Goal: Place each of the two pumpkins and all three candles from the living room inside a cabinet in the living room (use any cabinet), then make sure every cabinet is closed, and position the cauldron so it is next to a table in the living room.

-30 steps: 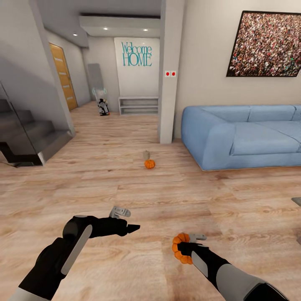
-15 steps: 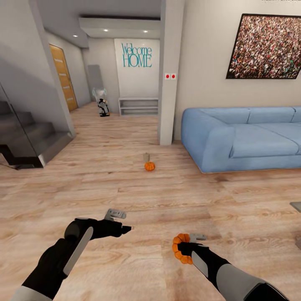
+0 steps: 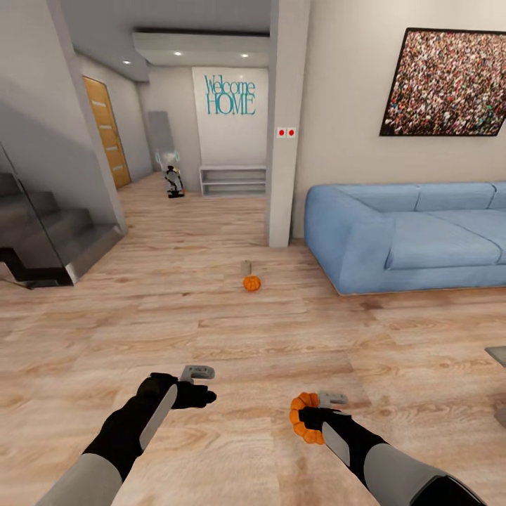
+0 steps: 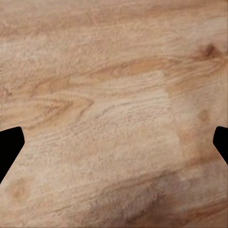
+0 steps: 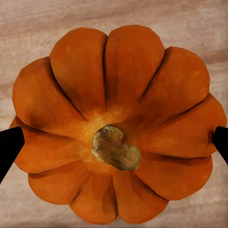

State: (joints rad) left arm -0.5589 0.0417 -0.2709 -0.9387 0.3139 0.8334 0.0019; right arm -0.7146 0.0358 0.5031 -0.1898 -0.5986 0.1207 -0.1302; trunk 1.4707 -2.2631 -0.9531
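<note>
Not much of the job looks done yet. One pumpkin (image 3: 303,418) is gripped in the right gripper (image 3: 309,416), carried low over the wood floor (image 3: 281,337); in the right wrist view that pumpkin (image 5: 116,128) is seen stem-on, with the dark fingertips (image 5: 9,145) pressed against its two sides, so the claw is closed onto it. The second pumpkin (image 3: 251,283) is sat on the floor well ahead, near the foot of the pillar (image 3: 284,119), with a candle (image 3: 245,268) just behind it, and whether the two touch can't be told. No cabinet or cauldron can be picked out, so the stowing, the closing up and the cauldron step are judged still to come.

The left gripper (image 3: 199,393) is held out low at the robot's left, forearm angled inward. In its wrist view the tips (image 4: 9,145) are spread wide apart with only bare floor between them, so it's open and nothing is held. The blue sofa (image 3: 414,232) is off to the right.
</note>
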